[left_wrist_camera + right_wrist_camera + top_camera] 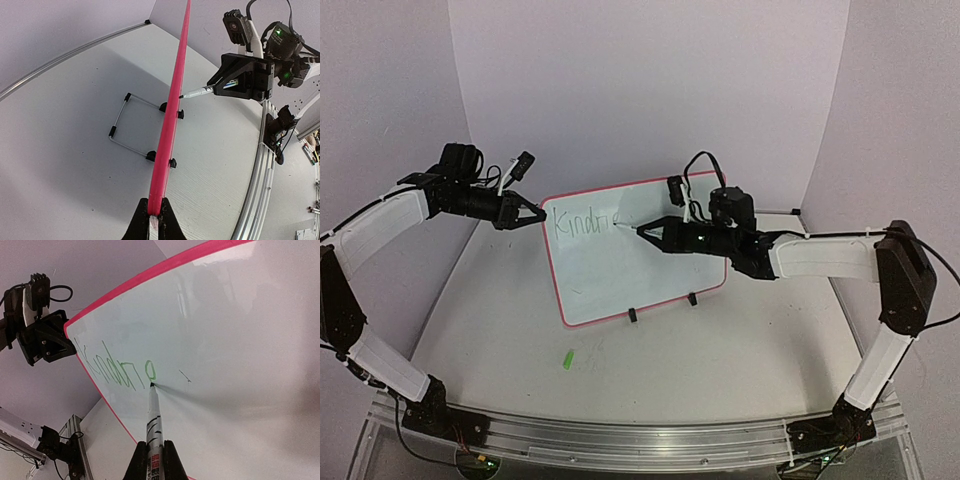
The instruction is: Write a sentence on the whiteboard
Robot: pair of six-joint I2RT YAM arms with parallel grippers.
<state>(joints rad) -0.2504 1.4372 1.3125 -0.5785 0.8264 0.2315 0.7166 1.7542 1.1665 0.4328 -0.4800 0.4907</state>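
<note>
— Where is our white rectangular board with the thin pink-red rim [640, 280]?
— It's upright on its wire stand [120, 113], in the middle of the pale surface [740, 350]. Our left claw [537, 213] is clamped tight on its upper left corner.
— And our right claw [645, 231]?
— Closed around a slim white marker [153, 415]. The tip touches the board just after the green handwritten letters [117, 372], which we read as "Kindne". A small bright green piece [568, 358] lies near the front.

Whiteboard [640, 270] upright on table [720, 350], left jaws at its left edge, marker [154, 420] tip at end of sentence [582, 222].
</note>
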